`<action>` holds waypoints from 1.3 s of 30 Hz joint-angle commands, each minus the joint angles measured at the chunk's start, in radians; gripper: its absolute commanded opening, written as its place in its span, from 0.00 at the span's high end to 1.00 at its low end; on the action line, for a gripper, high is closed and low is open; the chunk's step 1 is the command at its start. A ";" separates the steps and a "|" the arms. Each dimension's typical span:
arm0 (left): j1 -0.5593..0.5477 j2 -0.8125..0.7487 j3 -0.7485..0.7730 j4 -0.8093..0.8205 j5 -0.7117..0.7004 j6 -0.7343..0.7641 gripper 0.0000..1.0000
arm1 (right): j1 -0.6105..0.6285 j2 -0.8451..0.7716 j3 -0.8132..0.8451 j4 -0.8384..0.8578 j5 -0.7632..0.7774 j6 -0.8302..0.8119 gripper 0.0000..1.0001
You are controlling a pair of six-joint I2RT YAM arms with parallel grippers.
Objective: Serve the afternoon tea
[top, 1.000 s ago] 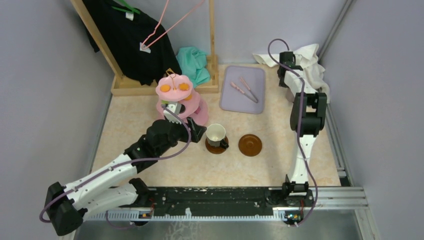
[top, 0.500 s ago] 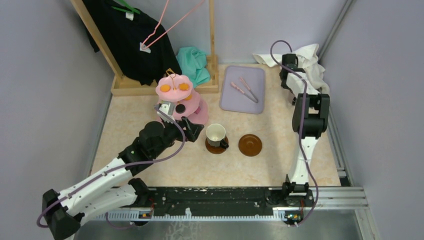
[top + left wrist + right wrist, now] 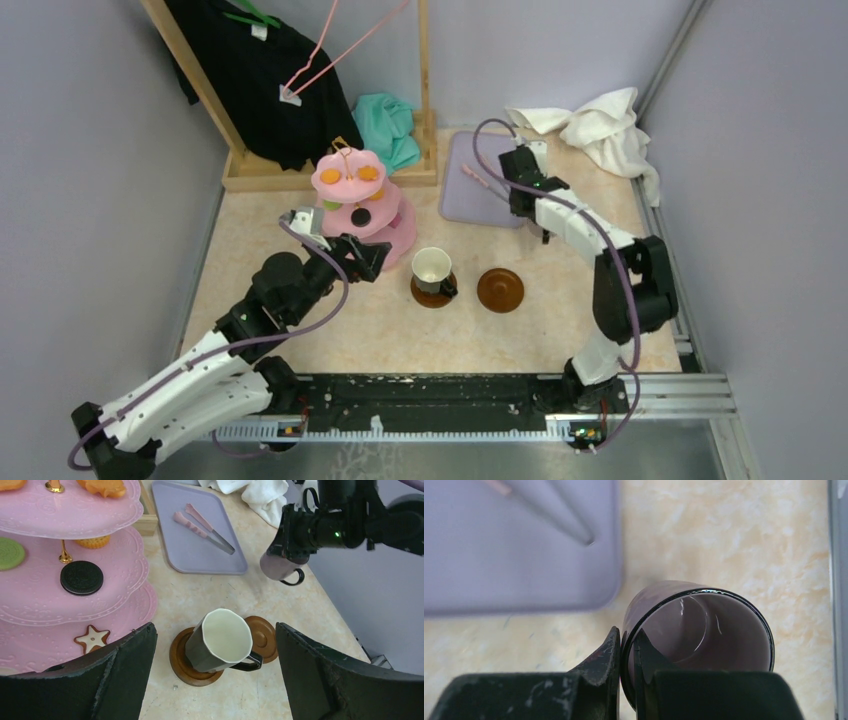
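A pink three-tier stand [image 3: 392, 232] at the left middle carries orange rounds [image 3: 330, 176], a black round [image 3: 81, 577], a green round [image 3: 10, 553] and a brown star [image 3: 92, 638]. In front of it a cream mug [image 3: 432, 266] stands on a brown saucer [image 3: 181, 666]; a second saucer [image 3: 500, 290] lies bare to its right. My left gripper [image 3: 375, 255] hangs open just left of the cream mug, holding nothing. Above the table, by the tray's right edge, my right gripper [image 3: 626, 650] is shut on the rim of a mauve mug [image 3: 704, 625].
A flat lilac tray [image 3: 470, 200] with thin pink tongs [image 3: 490, 178] lies at the back middle. Crumpled white cloth [image 3: 600, 125] sits in the back right corner. A wooden rack with a black shirt [image 3: 250, 70] and a teal cloth [image 3: 390, 125] stand at the back left.
My right arm has swung from the white cloth in the back corner leftward and forward to the tray's right edge. The left gripper has drawn back leftward from the cream mug.
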 commanded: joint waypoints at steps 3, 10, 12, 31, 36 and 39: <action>-0.006 -0.030 0.011 -0.019 -0.016 0.026 0.07 | 0.190 -0.279 -0.148 0.015 0.131 0.110 1.00; -0.006 -0.038 0.021 -0.023 -0.018 0.043 0.07 | 0.380 -0.385 -0.237 -0.052 0.156 0.223 1.00; -0.006 -0.037 0.021 -0.023 -0.013 0.043 0.07 | 0.416 -0.400 -0.258 -0.058 0.146 0.249 1.00; -0.007 -0.040 0.017 -0.022 -0.002 0.033 0.07 | 0.568 -0.420 -0.369 -0.083 0.131 0.399 1.00; -0.006 -0.041 0.015 -0.025 -0.001 0.032 0.07 | 0.577 -0.417 -0.371 -0.077 0.117 0.405 1.00; -0.006 -0.046 0.010 -0.025 -0.001 0.032 0.07 | 0.582 -0.413 -0.372 -0.078 0.113 0.407 1.00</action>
